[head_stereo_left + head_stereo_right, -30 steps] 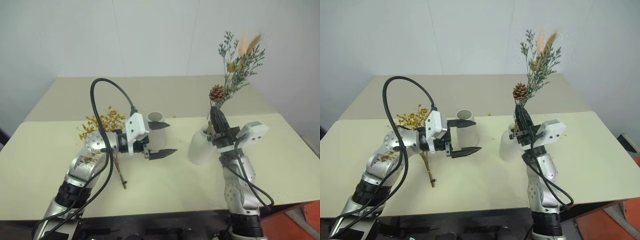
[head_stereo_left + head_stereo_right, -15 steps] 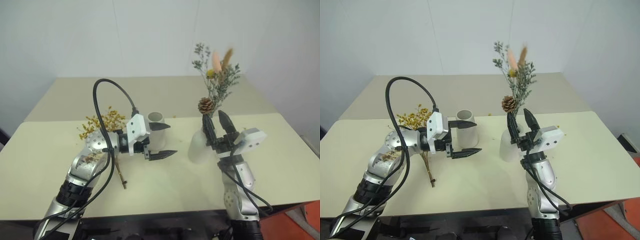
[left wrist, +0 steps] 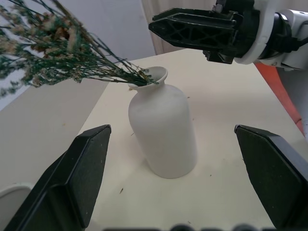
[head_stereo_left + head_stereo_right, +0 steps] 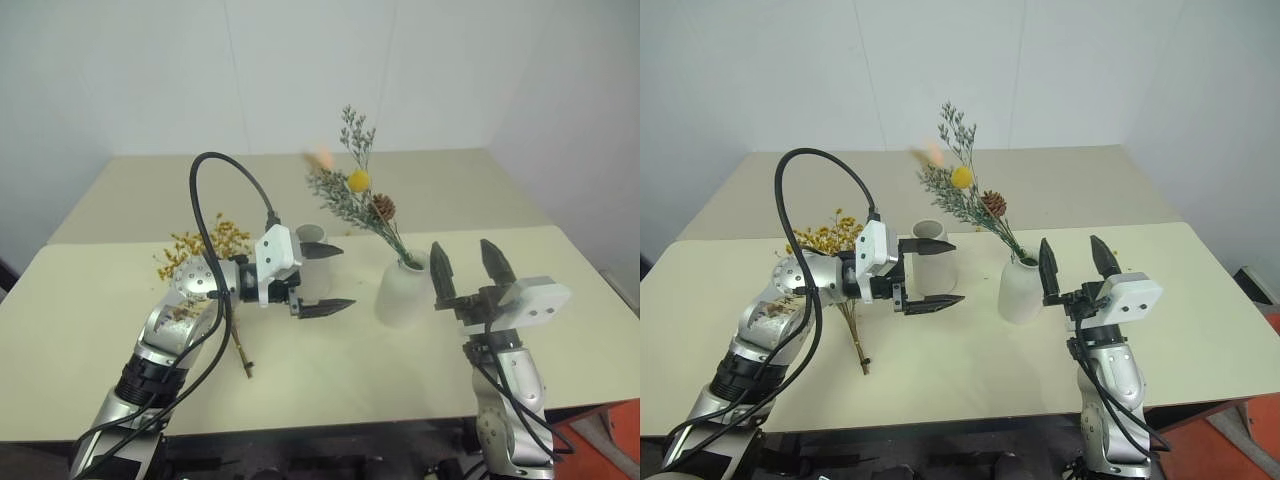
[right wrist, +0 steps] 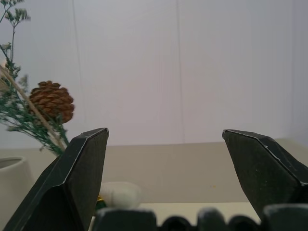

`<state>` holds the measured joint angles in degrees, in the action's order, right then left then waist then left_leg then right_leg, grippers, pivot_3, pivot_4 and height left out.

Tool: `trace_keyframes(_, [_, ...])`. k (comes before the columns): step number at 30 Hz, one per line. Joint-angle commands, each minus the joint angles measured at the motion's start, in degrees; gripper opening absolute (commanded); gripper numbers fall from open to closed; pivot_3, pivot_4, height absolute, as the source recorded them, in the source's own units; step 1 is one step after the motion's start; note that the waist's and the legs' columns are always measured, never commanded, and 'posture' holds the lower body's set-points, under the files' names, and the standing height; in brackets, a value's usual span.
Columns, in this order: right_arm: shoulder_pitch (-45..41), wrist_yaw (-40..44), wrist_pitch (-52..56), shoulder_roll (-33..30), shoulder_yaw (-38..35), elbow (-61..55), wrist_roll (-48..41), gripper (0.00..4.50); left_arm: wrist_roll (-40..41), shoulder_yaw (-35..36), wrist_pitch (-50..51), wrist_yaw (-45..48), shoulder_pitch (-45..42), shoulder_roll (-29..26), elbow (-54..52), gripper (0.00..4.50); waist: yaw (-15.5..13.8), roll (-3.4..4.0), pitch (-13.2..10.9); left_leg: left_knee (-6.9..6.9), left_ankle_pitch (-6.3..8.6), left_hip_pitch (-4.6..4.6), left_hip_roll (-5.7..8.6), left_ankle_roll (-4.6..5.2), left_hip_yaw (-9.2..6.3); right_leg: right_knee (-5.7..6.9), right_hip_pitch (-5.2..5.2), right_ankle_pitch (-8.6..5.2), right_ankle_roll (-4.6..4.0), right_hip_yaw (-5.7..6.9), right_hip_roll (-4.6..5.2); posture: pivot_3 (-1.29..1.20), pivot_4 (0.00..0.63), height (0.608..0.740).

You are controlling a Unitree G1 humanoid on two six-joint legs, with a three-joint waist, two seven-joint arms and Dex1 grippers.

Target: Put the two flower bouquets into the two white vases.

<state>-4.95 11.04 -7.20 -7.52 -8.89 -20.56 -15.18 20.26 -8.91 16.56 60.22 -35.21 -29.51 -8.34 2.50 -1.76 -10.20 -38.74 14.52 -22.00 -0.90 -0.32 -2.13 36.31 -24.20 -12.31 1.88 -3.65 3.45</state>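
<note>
Left eye view, from the bench's (image 4: 90, 330) left side: the yellow-orange bouquet (image 4: 205, 248) lies flat on the bench, its blooms toward the far edge and its stems (image 4: 240, 352) running back toward the near edge, partly hidden under the left arm. The left gripper (image 4: 320, 279) hangs above the bench just right of that bouquet, pointing level toward the right, its two black fingers spread wide with nothing between them. Directly behind it, toward the far edge, stands the tapered white vase (image 4: 309, 236), mouth up; whether anything is inside cannot be told. Right of the gripper, near the middle of the bench, the squat white vase (image 4: 403, 292) stands upright and holds the grey-green bouquet (image 4: 355, 200): its stems enter the small mouth and the bunch leans over to the left, with pinecone (image 4: 381, 207), yellow ball (image 4: 357, 181) and a blurred pink spike (image 4: 320, 157) above. The right gripper (image 4: 468, 268) stands just right of that vase, near but apart from it, fingers pointing up and wide apart, gripping nothing. In the left wrist view the squat vase sits between the left gripper's fingers (image 3: 72, 180), well ahead of them.
</note>
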Motion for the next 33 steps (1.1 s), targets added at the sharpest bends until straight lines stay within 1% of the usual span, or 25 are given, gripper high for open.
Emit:
trace_keyframes(1, [0.23, -0.91, 0.29, -0.53, -1.05, -3.33, -0.05, 4.46, 0.08, 0.18, -1.19, 0.3, -0.95, 0.35, -0.68, 4.5, -0.01, 0.0, 0.0, 0.0, 0.0, -0.01, 0.0, 0.0, 0.01, -0.01, 0.0, 0.0, 0.0, -0.01, 0.0, 0.0, 0.15, 0.74])
trace_keyframes(7, [2.53, 0.05, 0.71, -2.12, -2.42, -4.49, -0.94, 4.46, 0.11, 0.8, -1.57, -0.67, -1.7, 1.45, 0.02, 4.5, -0.09, 0.0, 0.0, -0.01, 0.0, -0.03, 0.01, 0.0, 0.02, -0.03, 0.01, 0.0, 0.0, -0.02, 0.02, 0.0, 0.15, 0.74])
trace_keyframes(12, [2.85, 0.62, 1.11, -2.69, -2.85, -4.75, -2.15, 4.46, 0.79, 1.99, -0.76, -2.56, -2.73, 2.84, 0.25, 4.5, -0.03, 0.0, 0.0, -0.01, 0.0, 0.0, 0.01, 0.0, 0.03, -0.02, 0.03, 0.0, 0.01, -0.02, 0.02, 0.0, 0.15, 0.74])
trace_keyframes(19, [2.28, -0.04, 1.4, -2.69, -2.01, -5.11, -1.52, 4.46, -3.06, -0.89, 2.07, -6.79, -7.09, 5.45, 4.76, 4.5, -0.1, -0.01, 0.0, -0.01, 0.0, -0.01, 0.03, 0.0, 0.03, -0.03, 0.04, 0.0, 0.02, -0.03, 0.01, 0.0, 0.15, 0.74])
trace_keyframes(21, [2.26, -0.49, 1.32, -2.53, -2.0, -5.22, -1.15, 4.46, -3.37, -0.84, 1.98, -7.94, -8.32, 6.95, 6.37, 4.5, -0.09, -0.01, 0.0, -0.01, 0.0, -0.01, 0.02, 0.0, 0.03, -0.03, 0.03, 0.0, 0.02, -0.03, 0.01, 0.0, 0.15, 0.74])
trace_keyframes(23, [2.31, -0.91, 1.26, -2.3, -2.1, -5.27, -0.97, 4.46, -5.36, -1.93, 3.01, -9.77, -10.25, 8.1, 8.6, 4.5, -0.14, -0.01, 0.0, -0.01, 0.0, -0.03, 0.02, 0.0, 0.03, -0.04, 0.02, 0.0, 0.02, -0.03, 0.01, 0.0, 0.15, 0.74])
trace_keyframes(26, [2.58, -1.42, 1.19, -2.19, -1.94, -5.66, -0.43, 4.46, -8.06, -2.79, 2.06, -11.99, -12.31, 9.78, 12.26, 4.5, -0.15, -0.01, 0.0, -0.01, 0.0, -0.03, 0.04, 0.0, 0.03, -0.04, 0.03, 0.01, 0.02, -0.03, 0.01, 0.0, 0.15, 0.74])
trace_keyframes(29, [2.94, -1.95, 1.12, -2.22, -1.97, -6.0, -0.07, 4.46, -10.7, -3.25, -1.48, -13.61, -13.98, 11.64, 16.34, 4.5, -0.11, -0.01, 0.0, -0.01, 0.0, -0.02, 0.04, 0.0, 0.03, -0.04, 0.03, 0.0, 0.02, -0.03, 0.01, 0.0, 0.15, 0.74])
trace_keyframes(33, [3.23, -2.31, 1.12, -2.2, -1.98, -6.29, 0.32, 4.46, -9.98, -2.34, -4.71, -13.23, -16.13, 14.95, 18.94, 4.5, -0.19, -0.01, 0.0, -0.01, 0.0, -0.06, 0.04, 0.01, 0.03, -0.06, 0.01, 0.01, 0.02, -0.04, 0.01, 0.0, 0.15, 0.74])
